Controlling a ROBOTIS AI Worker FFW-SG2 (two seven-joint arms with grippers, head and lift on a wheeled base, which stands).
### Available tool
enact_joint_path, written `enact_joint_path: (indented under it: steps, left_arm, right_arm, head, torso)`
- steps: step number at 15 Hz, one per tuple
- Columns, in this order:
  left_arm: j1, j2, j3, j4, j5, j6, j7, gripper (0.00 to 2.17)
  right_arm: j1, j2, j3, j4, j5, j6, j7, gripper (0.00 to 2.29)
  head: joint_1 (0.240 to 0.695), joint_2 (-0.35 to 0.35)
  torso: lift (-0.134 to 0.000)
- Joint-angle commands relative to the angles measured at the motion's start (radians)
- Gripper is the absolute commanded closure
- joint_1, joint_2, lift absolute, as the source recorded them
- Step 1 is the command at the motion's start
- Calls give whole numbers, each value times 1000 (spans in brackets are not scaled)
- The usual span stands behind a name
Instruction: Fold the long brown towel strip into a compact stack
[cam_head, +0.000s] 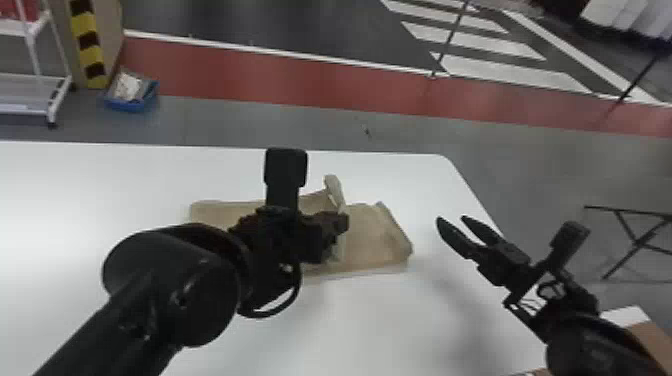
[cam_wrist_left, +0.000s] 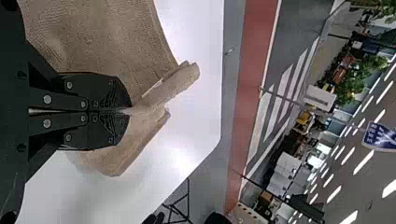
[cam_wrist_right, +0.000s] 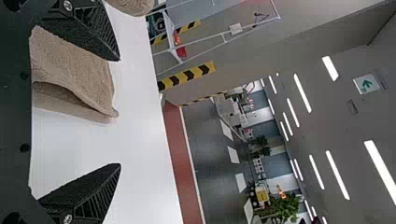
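My left gripper (cam_head: 341, 225) is over the middle of the brown towel (cam_head: 377, 240), which lies across the white table with a raised fold standing at the fingertips. In the left wrist view, my left gripper (cam_wrist_left: 128, 111) is shut on the lifted edge of the towel (cam_wrist_left: 112, 37). To the right of the towel, my right gripper (cam_head: 450, 227) stands open and apart from it, with nothing between its fingertips in the head view. The right wrist view has the right gripper (cam_wrist_right: 120, 112) with fingers wide apart and the towel's folded end (cam_wrist_right: 74, 70) beyond them.
The white table (cam_head: 240, 175) has its right edge close beside my right gripper. Past that edge a black folding stand (cam_head: 635, 240) is on the floor. A brown box (cam_head: 652, 340) is at the lower right corner. A blue tray (cam_head: 131, 95) lies on the floor behind.
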Motion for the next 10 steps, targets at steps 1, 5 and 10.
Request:
enact_joint_path:
  steps: [1,5,10]
  left_arm:
    - [-3,-4,-12,-5,-7,14,0,1669]
    - [-14,-4,-26,77,-9,-13,-14,1568]
    - [-14,-4,-38,135,22,-47,-84,22]
  right_arm:
    - [-2,0,7,0,-1,0,-1,73]
    - [-4,0,7,9,-1,-6,1,73]
    - [-4,0,13,22,-6,-15,1,73]
  head:
    - [695,-350]
    - [695,-350]
    - [695,-350]
  torso:
    - [-125]
    - [-125]
    - [-125]
